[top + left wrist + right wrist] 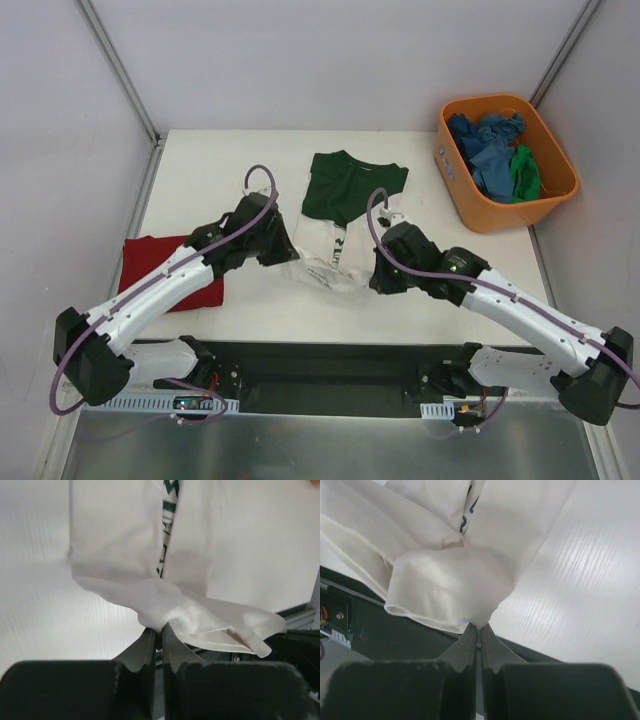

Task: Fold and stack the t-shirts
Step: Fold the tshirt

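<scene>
The white t-shirt with dark green top and black print (pixel 338 215) lies mid-table, its green part far, its white hem near and lifted. My left gripper (pixel 285 255) is shut on the hem's left corner; the left wrist view shows white cloth (pixel 175 610) pinched at the fingertips (pixel 159 630). My right gripper (pixel 378 278) is shut on the hem's right corner; the right wrist view shows white cloth (pixel 450 585) bunched above the fingertips (pixel 480 628). A folded dark red t-shirt (pixel 170 272) lies at the left, partly under my left arm.
An orange plastic tub (pixel 470 210) at the far right holds crumpled blue shirts (pixel 487 150) and a green one (pixel 524 172). The white table (pixel 220 170) is walled at the back and sides. A black rail (pixel 330 365) runs along the near edge.
</scene>
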Robot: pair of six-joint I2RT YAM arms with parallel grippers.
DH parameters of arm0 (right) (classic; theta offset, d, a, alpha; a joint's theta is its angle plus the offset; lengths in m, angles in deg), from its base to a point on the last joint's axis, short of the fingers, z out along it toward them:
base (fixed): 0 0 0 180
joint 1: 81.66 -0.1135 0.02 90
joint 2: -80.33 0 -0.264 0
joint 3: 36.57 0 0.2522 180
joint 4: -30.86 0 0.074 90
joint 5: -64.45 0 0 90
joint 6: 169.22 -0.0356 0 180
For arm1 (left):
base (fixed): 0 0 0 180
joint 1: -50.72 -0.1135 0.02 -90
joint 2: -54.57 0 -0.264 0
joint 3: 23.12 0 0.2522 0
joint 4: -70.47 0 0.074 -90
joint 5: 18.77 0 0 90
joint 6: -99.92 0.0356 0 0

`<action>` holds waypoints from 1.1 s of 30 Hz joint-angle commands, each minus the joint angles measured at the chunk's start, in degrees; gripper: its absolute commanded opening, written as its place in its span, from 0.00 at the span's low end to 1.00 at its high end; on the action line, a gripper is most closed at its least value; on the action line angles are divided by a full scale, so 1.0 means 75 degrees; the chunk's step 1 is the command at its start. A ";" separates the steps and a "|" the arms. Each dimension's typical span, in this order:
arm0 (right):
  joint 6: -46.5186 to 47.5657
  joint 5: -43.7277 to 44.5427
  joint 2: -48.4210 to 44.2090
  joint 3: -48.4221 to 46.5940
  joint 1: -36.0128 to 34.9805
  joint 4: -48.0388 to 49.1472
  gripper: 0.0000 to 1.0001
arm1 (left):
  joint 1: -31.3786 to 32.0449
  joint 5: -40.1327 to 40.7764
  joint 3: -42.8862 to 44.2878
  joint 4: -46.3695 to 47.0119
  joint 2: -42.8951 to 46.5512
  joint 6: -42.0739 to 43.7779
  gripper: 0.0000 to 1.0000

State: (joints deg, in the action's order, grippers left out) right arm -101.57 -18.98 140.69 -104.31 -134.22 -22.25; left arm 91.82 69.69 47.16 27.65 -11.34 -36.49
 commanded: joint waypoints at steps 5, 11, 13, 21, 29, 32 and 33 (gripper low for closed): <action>0.1374 -0.0417 0.1560 -0.1473 0.1615 -0.0120 0.01 | -0.0956 -0.0239 0.1616 -0.0040 -0.1557 0.1265 0.00; 0.1667 -0.0617 0.2440 -0.1896 0.2272 -0.0038 0.01 | -0.1355 -0.0625 0.2425 -0.0040 -0.2670 0.1606 0.00; 0.1702 -0.0676 0.2708 -0.2049 0.2553 0.0020 0.01 | -0.1449 -0.0743 0.2775 -0.0040 -0.2976 0.1700 0.00; 0.2159 -0.1145 0.3670 -0.2670 0.3303 0.0220 0.01 | -0.1999 -0.1751 0.3761 -0.0051 -0.4652 0.2180 0.00; 0.2265 -0.1602 0.4889 -0.3373 0.3749 0.0243 0.01 | -0.2269 -0.2712 0.4687 -0.0051 -0.5941 0.2649 0.07; 0.2312 -0.1475 0.5299 -0.3525 0.3855 0.0360 0.01 | -0.2375 -0.2841 0.4922 -0.0051 -0.6305 0.2708 0.10; 0.2335 -0.1334 0.5532 -0.3584 0.3901 0.0337 0.03 | -0.2398 -0.2830 0.4980 -0.0040 -0.6399 0.2754 0.16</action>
State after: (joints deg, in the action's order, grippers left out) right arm -85.57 -29.54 179.07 -127.72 -106.00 -20.65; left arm 74.60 51.66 80.84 27.32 -57.26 -18.77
